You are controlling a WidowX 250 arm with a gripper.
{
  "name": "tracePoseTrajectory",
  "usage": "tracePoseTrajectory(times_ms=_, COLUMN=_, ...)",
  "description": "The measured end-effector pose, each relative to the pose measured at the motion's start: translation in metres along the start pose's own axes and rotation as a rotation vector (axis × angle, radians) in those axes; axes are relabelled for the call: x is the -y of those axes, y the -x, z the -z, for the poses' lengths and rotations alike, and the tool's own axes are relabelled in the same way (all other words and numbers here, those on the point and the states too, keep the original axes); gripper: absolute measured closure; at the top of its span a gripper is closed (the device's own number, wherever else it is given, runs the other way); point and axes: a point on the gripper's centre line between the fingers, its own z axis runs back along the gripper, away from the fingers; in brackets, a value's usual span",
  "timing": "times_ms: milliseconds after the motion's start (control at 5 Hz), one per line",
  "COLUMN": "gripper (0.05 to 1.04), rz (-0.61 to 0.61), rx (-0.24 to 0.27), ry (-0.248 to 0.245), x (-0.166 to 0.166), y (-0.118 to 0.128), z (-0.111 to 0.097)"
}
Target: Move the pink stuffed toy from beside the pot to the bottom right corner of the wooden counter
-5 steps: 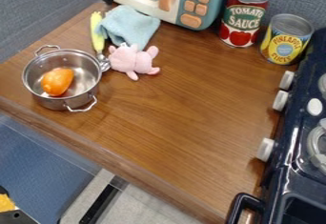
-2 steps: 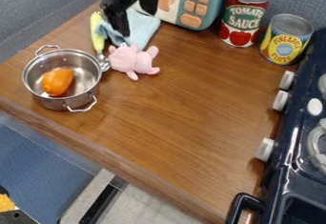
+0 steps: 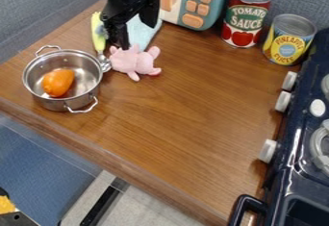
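- Pink soft toy (image 3: 133, 61): lies on the wooden counter (image 3: 180, 105), against the near end of the blue cloth (image 3: 143, 31). No shift in its position noted since the earlier views.
- Blue cloth: in the same place between toy and toy microwave (image 3: 193, 8); now more covered by the gripper.
- Gripper (image 3: 137, 35): absent from above the cloth at first, it then entered from the top edge and has since come lower. Its fingers stand apart, with nothing held between them. One tip is at the toy's upper edge; contact cannot be confirmed.
- Assessment: the approach appears well advanced, but no hold is made. Toy and cloth lie close enough that closing here could catch both, or pinch only fabric.
- Yellow-handled utensil (image 3: 98, 32): unmoved, just beside the cloth; a wide finger could knock it.
- Metal pot (image 3: 64, 100): unchanged, upright, with the orange vegetable (image 3: 57, 82) inside.
- Tomato sauce can (image 3: 245, 18), pineapple can (image 3: 289, 40) and stove (image 3: 283, 191): unchanged, well apart from the gripper.
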Motion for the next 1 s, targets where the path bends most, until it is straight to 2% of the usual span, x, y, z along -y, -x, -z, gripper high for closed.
tracePoseTrajectory(times_ms=200, gripper=0.085, rz=-0.012, rx=-0.001, ry=-0.021, x=-0.004, y=-0.001, z=0.005)
tracePoseTrajectory(times_ms=600, gripper=0.085, rz=0.000, rx=-0.027, ry=-0.158, x=-0.017, y=0.007, z=0.041)
tracePoseTrajectory(times_ms=800, gripper=0.136, rz=0.002, rx=-0.031, ry=-0.185, x=-0.019, y=0.007, z=0.051)
tracePoseTrajectory(times_ms=1000, gripper=0.423, rz=0.031, rx=-0.032, ry=-0.177, x=-0.018, y=0.009, z=0.052)
